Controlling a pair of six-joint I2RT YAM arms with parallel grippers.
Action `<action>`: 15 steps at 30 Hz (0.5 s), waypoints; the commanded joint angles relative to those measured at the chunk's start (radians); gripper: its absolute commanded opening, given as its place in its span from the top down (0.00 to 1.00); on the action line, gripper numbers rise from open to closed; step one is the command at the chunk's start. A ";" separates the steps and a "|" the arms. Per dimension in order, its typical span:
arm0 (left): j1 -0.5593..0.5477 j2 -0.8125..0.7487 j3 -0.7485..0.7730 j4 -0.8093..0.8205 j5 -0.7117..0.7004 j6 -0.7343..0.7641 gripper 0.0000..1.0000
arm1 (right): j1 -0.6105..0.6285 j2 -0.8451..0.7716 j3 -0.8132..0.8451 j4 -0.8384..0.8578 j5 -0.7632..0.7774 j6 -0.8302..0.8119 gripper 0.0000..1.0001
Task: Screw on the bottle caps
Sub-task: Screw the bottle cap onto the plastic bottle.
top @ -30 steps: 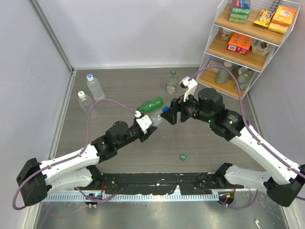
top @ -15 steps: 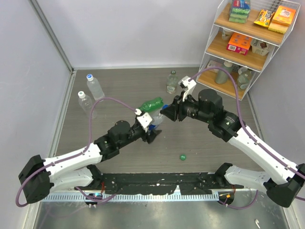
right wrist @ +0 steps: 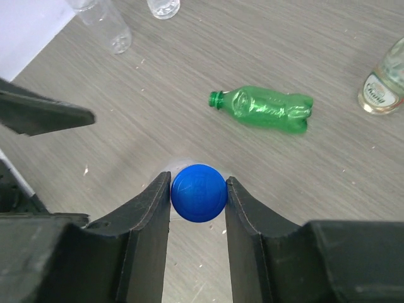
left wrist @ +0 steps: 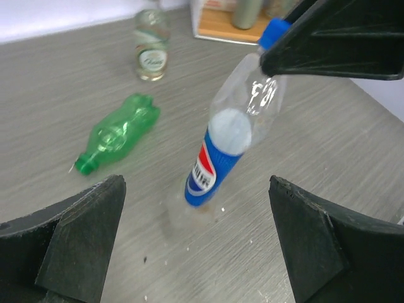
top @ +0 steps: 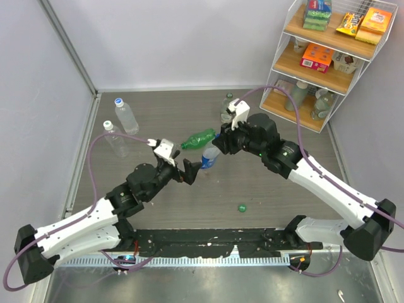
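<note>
The left gripper (top: 185, 170) has let go: a moment ago it was clamped on the cola-label bottle (left wrist: 218, 158), and now its jaws stand wide and drawn back, the bottle free between them. The right gripper (top: 218, 146) is pinched on the blue cap (right wrist: 199, 192) at the bottle's neck, so the tilted bottle, whose base hangs clear of the table (left wrist: 328, 164), is steadied by that grip alone. I judge this cap seated, though how tightly cannot be told. The left wrist view shows the bottle's lean and label; the right wrist view looks straight down on the cap, which hides the bottle. The green bottle (right wrist: 265, 108) lies open-necked, its green cap (top: 241, 206) well apart — seen only from above.
</note>
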 commanded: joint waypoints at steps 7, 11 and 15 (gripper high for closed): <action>-0.001 -0.233 0.037 -0.555 -0.308 -0.494 0.00 | 0.001 0.131 0.127 0.198 0.012 -0.143 0.95; -0.002 -0.327 0.043 -0.638 -0.239 -0.475 0.00 | 0.010 0.212 0.171 0.306 -0.091 -0.202 0.97; -0.002 -0.388 0.066 -0.745 -0.222 -0.523 0.00 | 0.062 0.338 0.295 0.304 -0.108 -0.290 0.98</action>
